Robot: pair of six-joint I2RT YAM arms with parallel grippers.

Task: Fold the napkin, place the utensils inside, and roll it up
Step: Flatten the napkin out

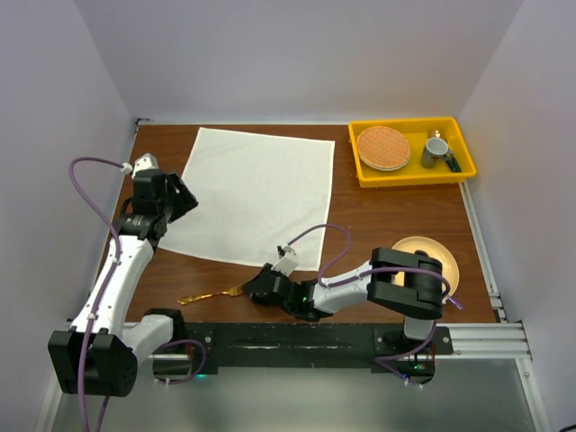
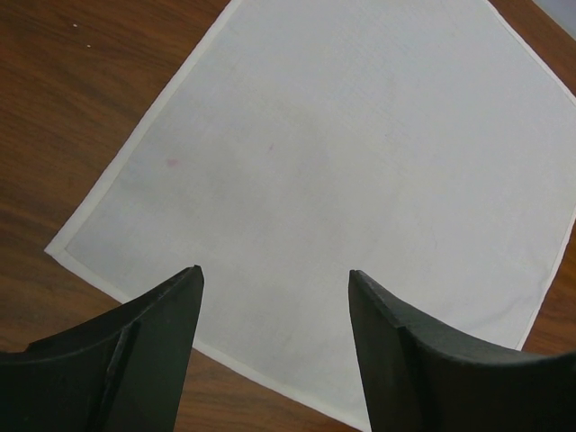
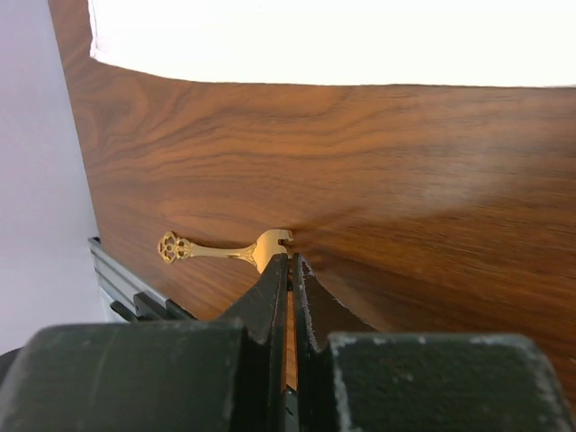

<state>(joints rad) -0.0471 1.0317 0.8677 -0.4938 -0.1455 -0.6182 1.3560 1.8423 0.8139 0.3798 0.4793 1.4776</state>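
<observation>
One fork (image 3: 211, 250), likely stiff and slippery, lies at the desk's (image 1: 378, 211) front, its head at the tips of the shut, empty right hand (image 3: 290, 270), while the left hand (image 2: 274, 273) hangs wide over the flat, limp napkin (image 1: 256, 193), best taken by a corner.

The left arm (image 1: 112, 279), white links with black joints and a purple cable, rises from its base at seven o'clock in the overhead view and stretches toward ten o'clock, with its wrist turned toward three o'clock. Its black two-fingered left pincer (image 2: 274, 279) hangs above the brown wooden surface (image 1: 396, 216), jaws spread wide and empty. The right arm (image 1: 360, 286), built the same, starts at five o'clock, folds at its black elbow and lies low, reaching toward nine o'clock. Its black right pincer (image 3: 290, 263) tips down to the surface. Its jaws are shut and empty, right by the head end of a slim gold-coloured metal fork (image 3: 211, 250).
</observation>
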